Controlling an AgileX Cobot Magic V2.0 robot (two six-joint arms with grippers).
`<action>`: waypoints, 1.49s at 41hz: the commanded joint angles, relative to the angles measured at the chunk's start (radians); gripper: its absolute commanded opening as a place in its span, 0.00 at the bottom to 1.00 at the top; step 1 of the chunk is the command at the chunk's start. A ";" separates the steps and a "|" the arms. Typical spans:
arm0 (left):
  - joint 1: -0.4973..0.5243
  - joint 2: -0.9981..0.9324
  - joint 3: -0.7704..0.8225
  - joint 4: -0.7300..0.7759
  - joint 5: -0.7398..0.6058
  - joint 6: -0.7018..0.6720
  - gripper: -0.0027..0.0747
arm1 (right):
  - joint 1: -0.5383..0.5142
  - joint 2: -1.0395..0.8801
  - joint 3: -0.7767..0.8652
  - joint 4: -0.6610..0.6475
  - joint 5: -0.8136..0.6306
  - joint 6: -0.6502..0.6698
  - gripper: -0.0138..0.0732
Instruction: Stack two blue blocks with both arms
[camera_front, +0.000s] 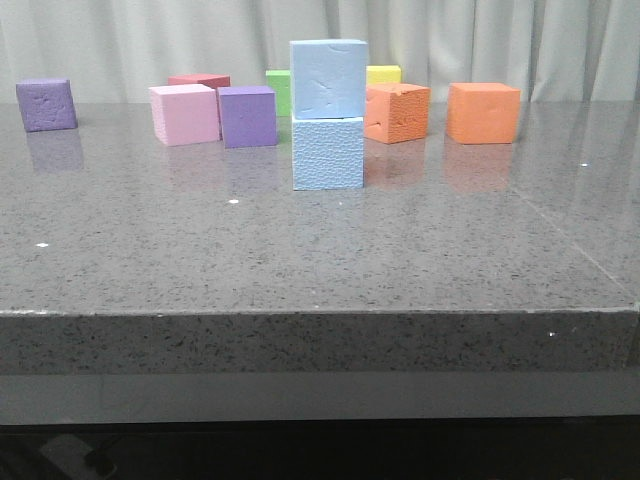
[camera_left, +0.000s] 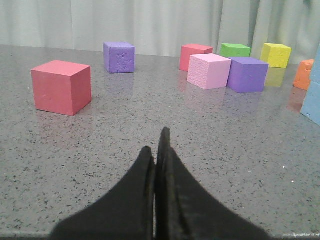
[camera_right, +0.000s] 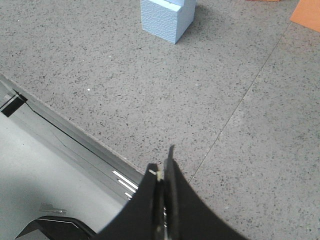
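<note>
One blue block (camera_front: 329, 78) sits squarely on the other blue block (camera_front: 328, 152) at the centre of the grey table (camera_front: 300, 260), judged a finished stack. The other coloured cubes line up from 10 to 2 o'clock behind it. The left gripper (camera_left: 158, 150) and right gripper (camera_right: 164, 170) are both pinched closed and empty, well apart from the stack near the table's front edge, with bare stone between.

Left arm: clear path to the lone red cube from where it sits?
Probably yes. In the left wrist view the red cube stands alone, with bare table between it and the shut left end effector.
</note>
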 joint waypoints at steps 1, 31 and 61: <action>0.006 -0.020 0.008 -0.011 -0.182 -0.002 0.01 | -0.008 -0.002 -0.023 0.005 -0.059 -0.008 0.08; 0.006 -0.018 0.007 -0.011 -0.133 -0.002 0.01 | -0.008 -0.002 -0.023 0.005 -0.060 -0.008 0.08; 0.007 -0.018 0.007 -0.011 -0.133 -0.002 0.01 | -0.368 -0.673 0.639 -0.044 -0.622 -0.011 0.08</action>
